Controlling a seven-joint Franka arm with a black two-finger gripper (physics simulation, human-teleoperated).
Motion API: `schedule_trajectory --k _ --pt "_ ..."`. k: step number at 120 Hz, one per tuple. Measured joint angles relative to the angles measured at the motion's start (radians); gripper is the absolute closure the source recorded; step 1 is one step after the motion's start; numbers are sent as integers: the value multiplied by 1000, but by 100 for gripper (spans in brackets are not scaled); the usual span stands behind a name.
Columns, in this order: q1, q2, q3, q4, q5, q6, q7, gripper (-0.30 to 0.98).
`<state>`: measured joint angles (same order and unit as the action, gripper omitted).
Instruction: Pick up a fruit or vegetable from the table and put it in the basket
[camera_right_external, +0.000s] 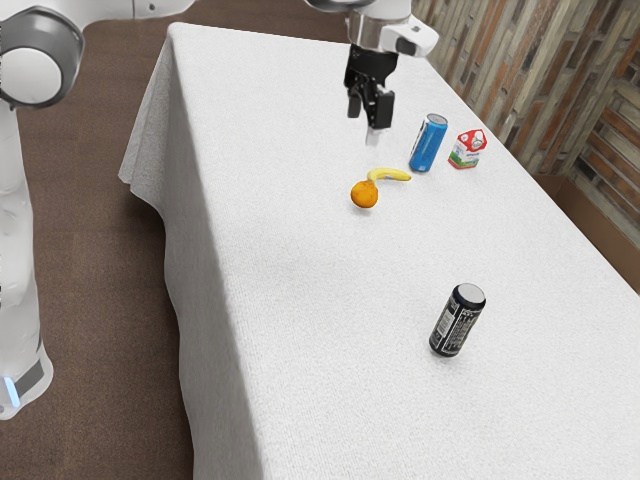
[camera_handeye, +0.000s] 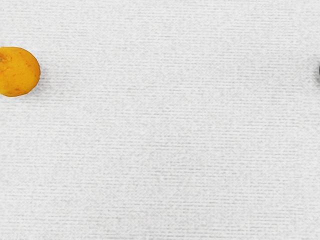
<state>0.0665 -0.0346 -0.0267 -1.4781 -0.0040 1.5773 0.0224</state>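
Observation:
My black gripper (camera_right_external: 366, 118) hangs above the table toward the far end in the exterior view, its two fingers apart with nothing held between them. An orange (camera_right_external: 364, 194) rests on the white cloth, lower in that view than the hand. Touching or just behind it lies a yellow banana (camera_right_external: 392, 175); the two overlap from this angle, so contact is unclear. In the wrist view the orange (camera_handeye: 18, 71) is cut off by the picture's edge, with plain cloth beside it.
A blue can (camera_right_external: 428, 143) stands near the banana, beside a small red and white carton (camera_right_external: 468, 148). Nearer the camera is a black can (camera_right_external: 458, 320). The cloth-covered table (camera_right_external: 300, 300) has its long edge on the exterior view's left, and a brick wall runs along the other side.

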Motion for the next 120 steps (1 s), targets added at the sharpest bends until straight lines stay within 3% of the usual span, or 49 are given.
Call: schedule_trajectory --k 30,40,53,73,88,120 --pt "76 1 5 12 -5 1 16 0" --pt "50 9 44 40 -2 -2 20 0" --pt "4 132 124 147 -1 -3 24 0" --pt "76 262 250 232 -9 0 29 0" --pt "108 322 264 279 -38 13 32 0" --pt "154 680 224 688 -101 -33 40 0"
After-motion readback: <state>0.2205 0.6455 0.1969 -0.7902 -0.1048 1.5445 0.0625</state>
